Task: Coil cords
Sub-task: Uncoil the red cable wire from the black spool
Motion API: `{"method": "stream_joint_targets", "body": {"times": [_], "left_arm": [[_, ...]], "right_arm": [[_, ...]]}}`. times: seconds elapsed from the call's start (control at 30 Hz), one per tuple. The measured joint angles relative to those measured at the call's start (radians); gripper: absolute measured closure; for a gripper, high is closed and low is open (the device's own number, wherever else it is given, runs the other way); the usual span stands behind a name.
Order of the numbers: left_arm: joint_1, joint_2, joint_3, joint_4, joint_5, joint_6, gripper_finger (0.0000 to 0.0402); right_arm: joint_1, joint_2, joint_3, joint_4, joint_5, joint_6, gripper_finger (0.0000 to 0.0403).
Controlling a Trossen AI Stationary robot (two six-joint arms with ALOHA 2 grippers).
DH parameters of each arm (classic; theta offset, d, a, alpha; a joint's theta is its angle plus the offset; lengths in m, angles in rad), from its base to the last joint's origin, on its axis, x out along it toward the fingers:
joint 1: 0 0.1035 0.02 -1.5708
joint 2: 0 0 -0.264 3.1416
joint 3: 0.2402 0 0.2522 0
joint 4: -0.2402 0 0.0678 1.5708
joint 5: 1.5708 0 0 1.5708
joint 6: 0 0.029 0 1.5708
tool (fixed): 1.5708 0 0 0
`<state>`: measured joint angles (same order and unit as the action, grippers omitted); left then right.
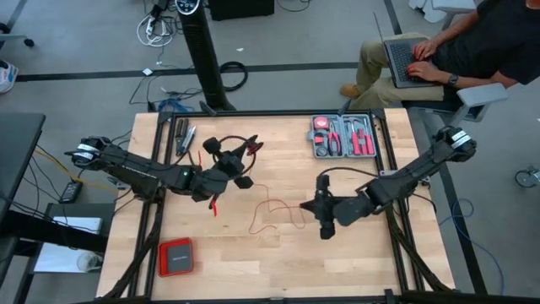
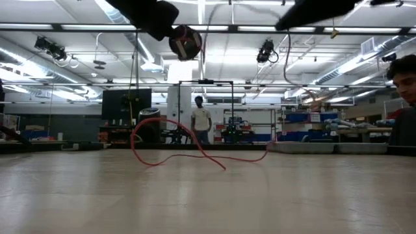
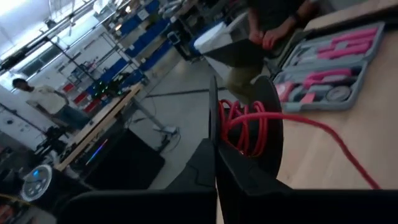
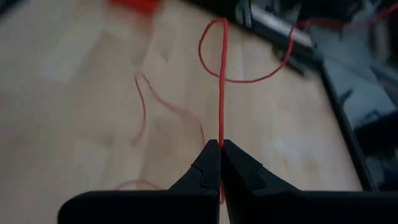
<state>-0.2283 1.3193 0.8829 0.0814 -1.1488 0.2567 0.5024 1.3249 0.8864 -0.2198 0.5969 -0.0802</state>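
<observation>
The red cord [image 4: 221, 93] is pinched in the right gripper's [image 4: 221, 146] closed fingers at frame centre; the left gripper [image 3: 216, 134] is clamped on the coil [image 3: 245, 127] (upper-left centre of the high view). Light tension should be kept while winding, slack trailing on the worktop [image 1: 253, 262].

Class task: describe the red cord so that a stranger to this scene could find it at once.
Start at the wooden table and look to its middle, between the two dark arms. The red cord trails there in loose curves, pinched in the right pincer. Unlike the flat red box, it is hair-thin and long.
</observation>
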Motion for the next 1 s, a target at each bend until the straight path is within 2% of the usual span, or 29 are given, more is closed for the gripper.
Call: {"method": "stream_joint_targets", "body": {"times": [0.17,0.43,0.67,0.8,1.0], "left_arm": [[-0.003,0.000,0.000,0.070,0.053,0.001,0.0401],[-0.033,0.000,0.000,0.098,0.167,-0.006,0.0401],[-0.037,0.000,0.000,0.092,0.405,0.002,0.0401],[-0.037,0.000,0.000,0.068,0.537,0.031,0.0401],[-0.037,0.000,0.000,0.059,0.716,0.080,0.0401]], "right_arm": [[-0.062,0.038,0.000,-0.087,0.003,0.113,0.0398],[-0.127,0.025,0.000,-0.263,0.010,0.338,0.0350],[-0.198,-0.033,0.000,-0.514,0.012,0.553,0.0327],[-0.198,-0.081,0.000,-0.434,0.035,0.503,0.0324],[-0.147,-0.114,0.000,-0.140,0.009,0.242,0.0325]]}}
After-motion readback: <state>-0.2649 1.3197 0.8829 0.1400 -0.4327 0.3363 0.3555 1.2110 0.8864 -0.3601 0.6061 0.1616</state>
